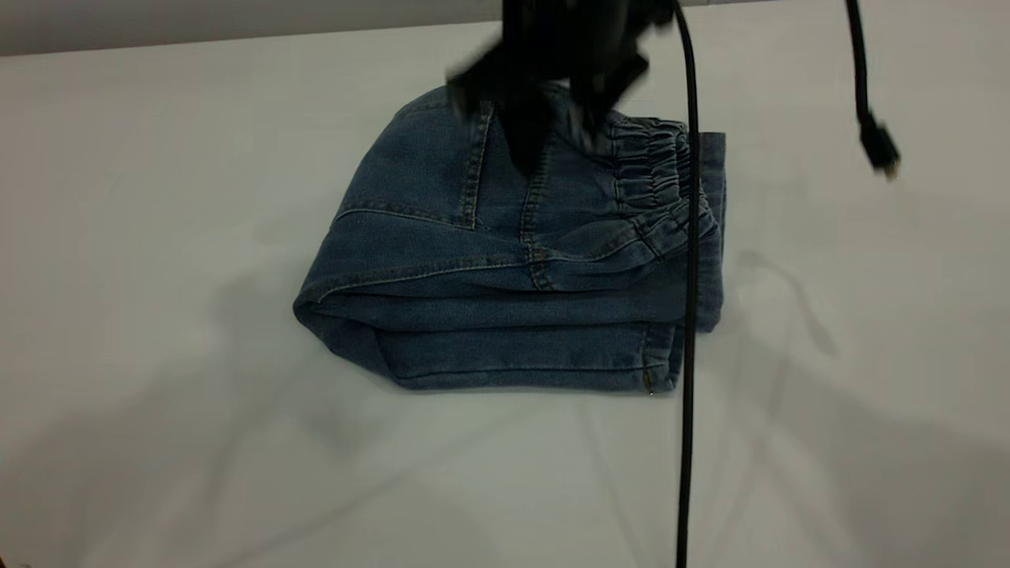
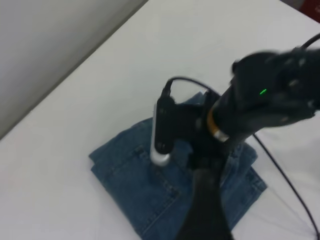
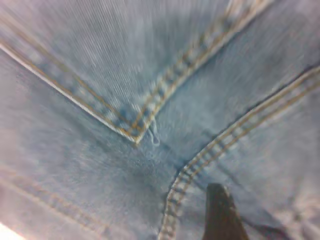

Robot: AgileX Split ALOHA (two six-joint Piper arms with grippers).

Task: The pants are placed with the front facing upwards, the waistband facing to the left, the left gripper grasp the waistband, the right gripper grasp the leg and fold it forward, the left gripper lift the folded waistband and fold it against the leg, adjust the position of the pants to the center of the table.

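The pants [image 1: 489, 260] lie folded into a compact block in the middle of the table [image 1: 158, 237], back pocket [image 1: 426, 166] facing up. The gathered waistband [image 1: 655, 166] lies on top at the block's right side, over the leg [image 1: 521, 355] layers beneath. My right gripper [image 1: 552, 118] is low over the far part of the pants, blurred; in the right wrist view its tip [image 3: 220, 215] sits right at the denim beside orange seams. The left gripper [image 2: 205, 210] is raised high and looks down on the right arm [image 2: 240, 110] and the pants [image 2: 145, 190].
A black cable [image 1: 688, 315] hangs down across the pants' right end and the front of the table. Another cable end [image 1: 880, 150] dangles at the upper right. Bare white tabletop surrounds the pants on all sides.
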